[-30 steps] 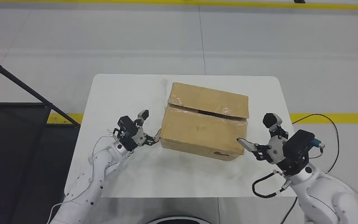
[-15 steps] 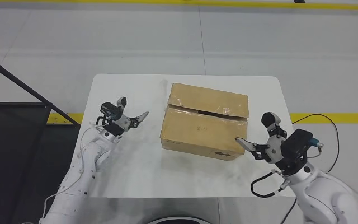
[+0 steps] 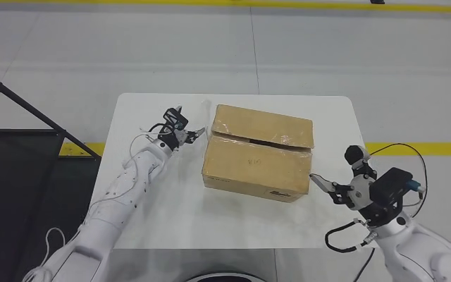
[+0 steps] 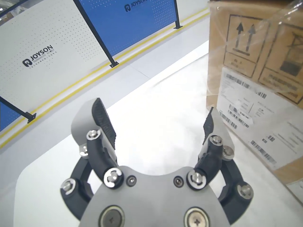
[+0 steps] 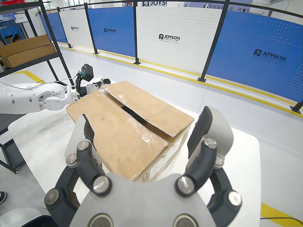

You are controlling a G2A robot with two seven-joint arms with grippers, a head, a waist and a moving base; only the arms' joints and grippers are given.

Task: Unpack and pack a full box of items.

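Observation:
A brown cardboard box [image 3: 257, 151] stands in the middle of the white table [image 3: 162, 211], its two top flaps nearly closed with a dark slit between them. My left gripper [image 3: 192, 130] is open at the box's far left corner, close beside the side wall that carries labels [image 4: 251, 76]; nothing lies between its fingers [image 4: 104, 119]. My right gripper [image 3: 337, 176] is open just off the box's near right corner [image 5: 142, 142], empty, with the box seen between its fingers [image 5: 201, 128].
The table's near left part and its right strip [image 3: 338, 120] are bare. Around the table lies grey floor with yellow lines. A black frame [image 3: 35, 113] stands to the table's left. Fence panels [image 5: 180, 34] close off the room behind.
My left gripper swung away from the box's near left corner, out to the left, then came forward to the box's far left corner. My right gripper drew back slightly to the right.

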